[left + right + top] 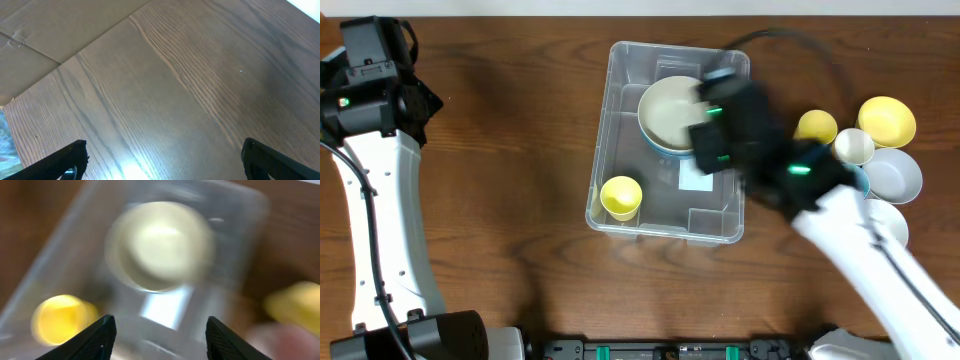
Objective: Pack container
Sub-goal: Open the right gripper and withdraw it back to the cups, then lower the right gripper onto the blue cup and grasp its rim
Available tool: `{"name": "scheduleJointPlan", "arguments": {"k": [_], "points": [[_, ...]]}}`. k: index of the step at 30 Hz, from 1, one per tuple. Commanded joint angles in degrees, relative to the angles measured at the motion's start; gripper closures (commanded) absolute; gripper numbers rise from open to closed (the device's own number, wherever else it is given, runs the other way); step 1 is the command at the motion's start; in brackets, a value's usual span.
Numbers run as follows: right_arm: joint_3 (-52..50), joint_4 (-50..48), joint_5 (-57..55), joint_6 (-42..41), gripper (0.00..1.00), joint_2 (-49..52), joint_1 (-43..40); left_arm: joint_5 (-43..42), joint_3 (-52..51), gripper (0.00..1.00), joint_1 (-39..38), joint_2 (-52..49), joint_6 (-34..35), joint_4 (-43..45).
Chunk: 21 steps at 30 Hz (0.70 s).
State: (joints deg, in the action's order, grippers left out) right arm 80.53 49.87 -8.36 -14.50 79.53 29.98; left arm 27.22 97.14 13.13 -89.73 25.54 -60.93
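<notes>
The container (620,140) is sitting on the counter (500,150) at the middle of the overhead frame. It is holding three pieces: one cream bowl (670,110) nested in one blue bowl (655,144) at its upper end, and one yellow cup (621,196) at its lower left corner. The right hand (161,335) is hovering blurred over the container's right side, released, with nothing between its fingers. This looks like the gap between placements. The next move is calling for a reach to the right of the frame, where at least five pieces are waiting: two yellow, one white cup (854,146) and two pale bowls, partly hidden. The left hand (165,157) is idling at upper left, released and gripping nothing.
</notes>
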Motion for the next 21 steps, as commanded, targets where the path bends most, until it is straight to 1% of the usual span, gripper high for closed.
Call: {"name": "scheduleJointPlan", "arguments": {"k": [1, 4, 10, 14, 21], "points": [[0.2, 4.0, -3.9, -3.1, 0.39, -2.6, -8.0, 0.9, 0.2, 0.02, 0.2, -0.2, 0.5, -0.1], [0.2, 8.9, -3.8, -3.7, 0.38, -3.8, -17.7, 0.8, 0.2, 0.02, 0.2, -0.2, 0.5, -0.1], [-0.1, 13.2, -3.2, -4.4, 0.37, -2.9, -32.9, 0.9, 0.2, 0.02, 0.2, -0.2, 0.5, -0.1], [-0.4, 13.3, -2.1, -4.3, 0.36, -1.6, -39.7, 0.8, 0.2, 0.02, 0.2, -0.2, 0.5, -0.1], [-0.9, 13.4, -1.7, -3.3, 0.37, 1.9, -45.6, 0.9, 0.2, 0.02, 0.2, -0.2, 0.5, -0.1]]}}
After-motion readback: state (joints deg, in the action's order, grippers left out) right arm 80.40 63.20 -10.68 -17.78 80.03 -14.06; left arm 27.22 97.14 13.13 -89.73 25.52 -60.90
